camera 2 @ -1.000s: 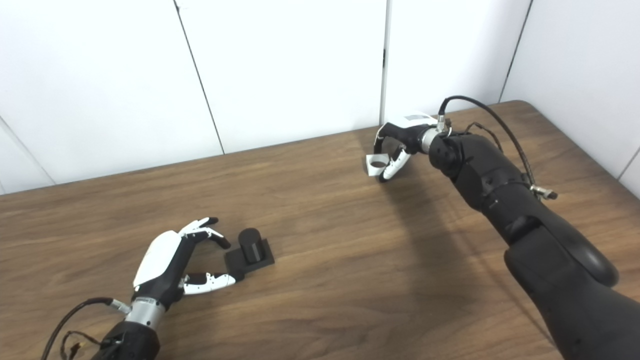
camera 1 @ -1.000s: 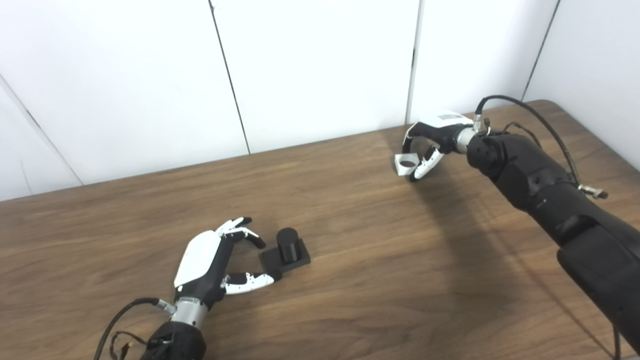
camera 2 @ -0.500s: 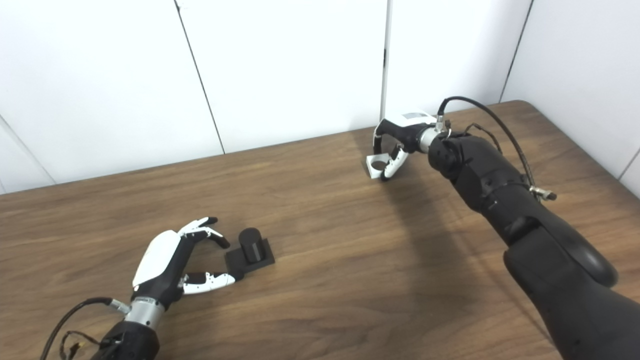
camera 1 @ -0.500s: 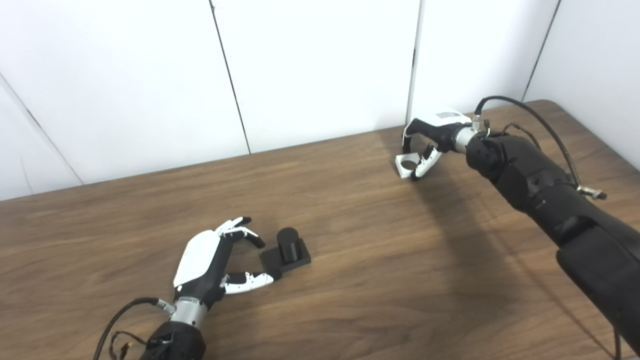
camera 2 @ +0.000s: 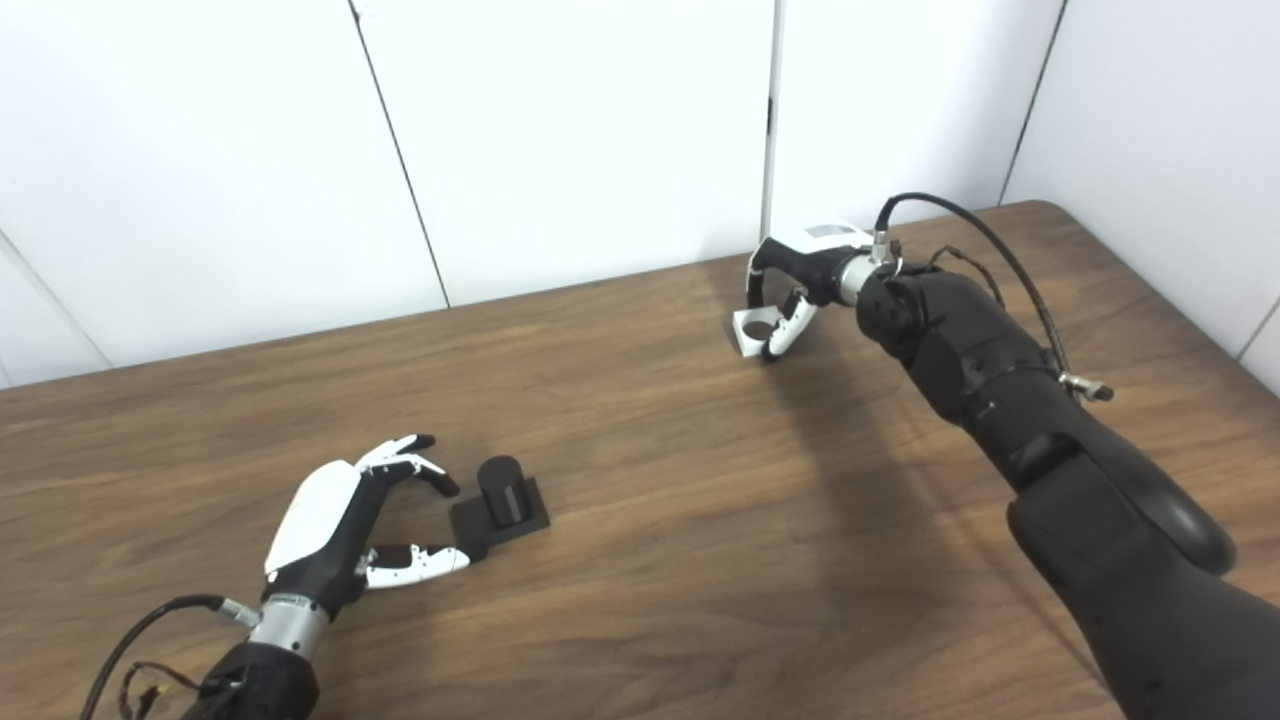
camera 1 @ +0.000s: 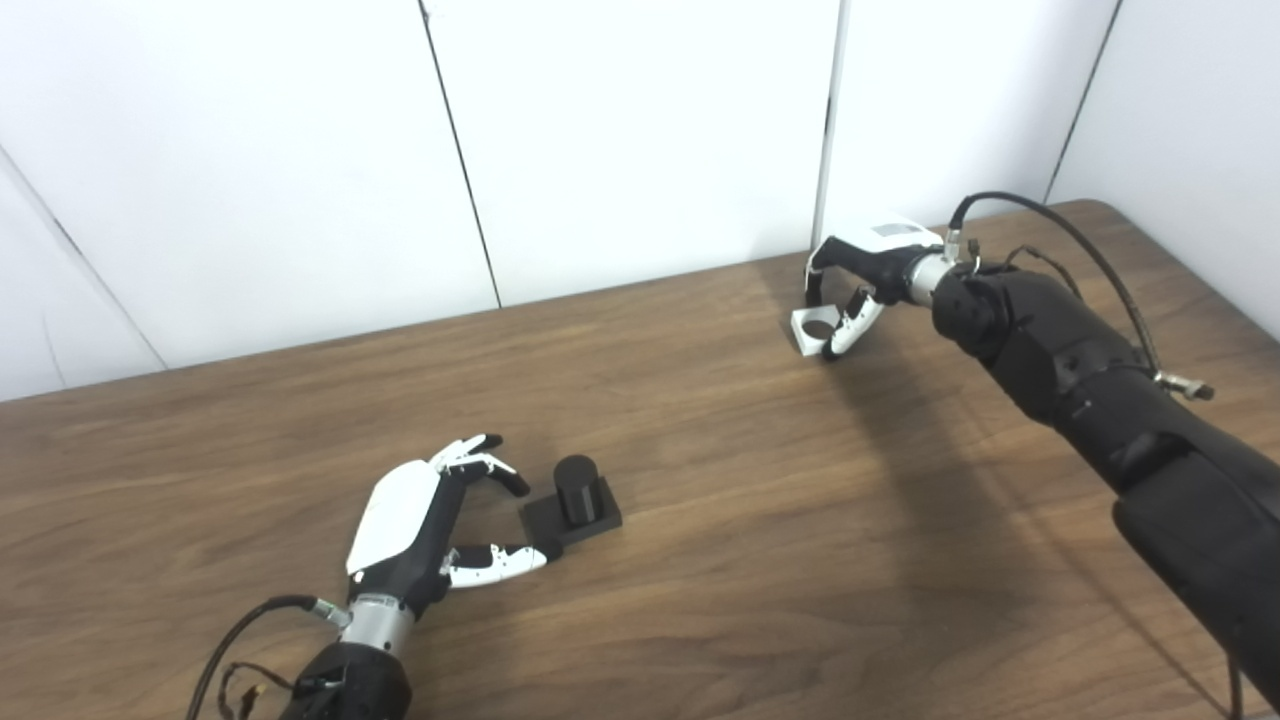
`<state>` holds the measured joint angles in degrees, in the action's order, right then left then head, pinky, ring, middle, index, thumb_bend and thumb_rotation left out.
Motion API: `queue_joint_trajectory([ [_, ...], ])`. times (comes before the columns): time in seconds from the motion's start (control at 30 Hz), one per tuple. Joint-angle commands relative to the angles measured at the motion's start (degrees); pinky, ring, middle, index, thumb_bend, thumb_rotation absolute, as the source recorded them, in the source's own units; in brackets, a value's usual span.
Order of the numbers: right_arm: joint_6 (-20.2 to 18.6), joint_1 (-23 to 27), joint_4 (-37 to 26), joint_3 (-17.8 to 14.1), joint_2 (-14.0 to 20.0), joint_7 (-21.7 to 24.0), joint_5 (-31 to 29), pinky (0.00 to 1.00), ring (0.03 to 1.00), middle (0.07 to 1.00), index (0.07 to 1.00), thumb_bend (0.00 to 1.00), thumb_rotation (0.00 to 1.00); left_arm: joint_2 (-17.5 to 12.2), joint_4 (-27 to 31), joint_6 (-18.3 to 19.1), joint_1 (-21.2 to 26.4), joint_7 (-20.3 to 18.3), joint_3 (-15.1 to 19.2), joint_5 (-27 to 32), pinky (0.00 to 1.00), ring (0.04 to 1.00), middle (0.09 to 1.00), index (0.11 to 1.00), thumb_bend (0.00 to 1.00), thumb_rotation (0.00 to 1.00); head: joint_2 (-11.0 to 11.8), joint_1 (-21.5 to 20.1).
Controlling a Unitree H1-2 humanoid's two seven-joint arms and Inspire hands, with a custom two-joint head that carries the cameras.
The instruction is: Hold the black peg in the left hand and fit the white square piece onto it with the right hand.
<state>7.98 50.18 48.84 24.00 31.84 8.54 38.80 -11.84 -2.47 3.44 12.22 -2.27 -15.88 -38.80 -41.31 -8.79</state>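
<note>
Both hands differ: left hand (camera 1: 420, 530) spread beside black peg (camera 1: 576, 490), right hand (camera 1: 862, 280) clasping white square piece (camera 1: 813, 329).

A wide stretch of bare table (camera 1: 760, 520) is left between the black peg (camera 1: 575, 490) and the white square piece (camera 1: 815, 327), which are well apart. The peg's left side is flanked by the left hand (camera 1: 420, 525); its right side is unobstructed.
</note>
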Motion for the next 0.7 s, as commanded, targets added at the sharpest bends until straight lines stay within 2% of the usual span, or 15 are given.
queue_joint_trajectory([
  [0.0,0.94,1.40,-2.73,-1.98,1.05,-2.18,-1.53,0.87,0.855,0.801,0.485,0.52,0.14,-0.76,0.24,0.75,0.37,-0.27,0.14,-0.31,0.86,0.920,0.888,0.551,0.85,0.34,-0.10,-0.02],
  [0.2,1.38,-0.20,-7.84,-4.68,1.63,-2.07,-3.05,0.85,0.844,0.788,0.485,0.52,0.14,-0.63,-0.13,0.53,0.66,-0.12,0.17,-0.05,0.87,0.920,0.886,0.550,0.85,0.34,-0.06,-0.01],
  [0.37,-0.13,-1.23,-12.80,-6.16,1.87,-0.20,-3.74,0.85,0.850,0.796,0.486,0.52,0.14,-0.40,-0.08,0.23,0.81,0.07,-0.09,-0.17,0.86,0.918,0.886,0.551,0.85,0.30,-0.01,-0.13],
  [0.67,-0.71,-1.94,-14.68,-6.94,1.51,0.68,-3.83,0.84,0.838,0.791,0.486,0.52,0.13,0.45,0.79,0.61,0.92,-0.81,-1.08,-0.03,0.85,0.916,0.888,0.558,0.87,0.27,-0.58,0.25],
])
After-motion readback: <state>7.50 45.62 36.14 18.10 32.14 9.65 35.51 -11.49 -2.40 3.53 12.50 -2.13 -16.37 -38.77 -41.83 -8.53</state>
